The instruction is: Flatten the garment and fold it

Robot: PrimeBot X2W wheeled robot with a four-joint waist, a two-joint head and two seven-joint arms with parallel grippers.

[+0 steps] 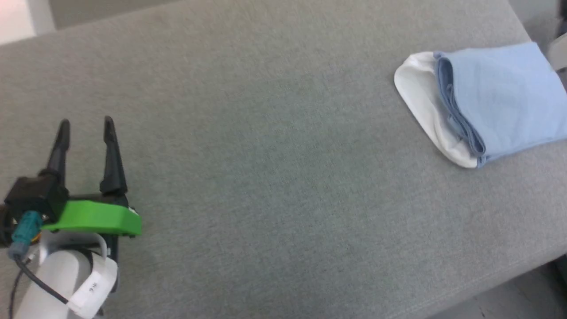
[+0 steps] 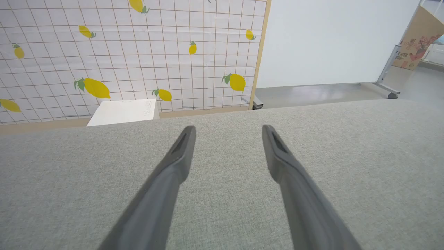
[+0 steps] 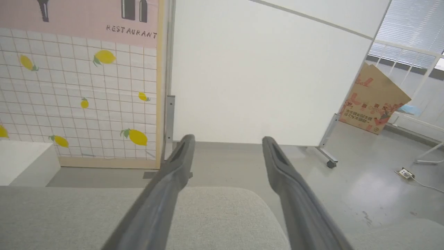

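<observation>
Jaws spread empty; head view shows folded garment (image 1: 500, 95).

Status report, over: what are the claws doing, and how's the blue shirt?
Left claw open, empty, above grey surface. Right claw open, empty. Garment folded, lying free, far right. Nothing blocking.

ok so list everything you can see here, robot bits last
garment: one, light blue and white, folded, upper right in the head view
padded surface: one, grey, bearing the garment
lemon-print panel: one, white grid with yellow lemons, beyond the surface
block: one, white, at the panel's foot
partition: one, white, on castors
cardboard box: one, brown, right of the partition
left pincer: one, dark, open, empty, lower left
right pincer: one, dark, open, empty, over the surface's corner
</observation>
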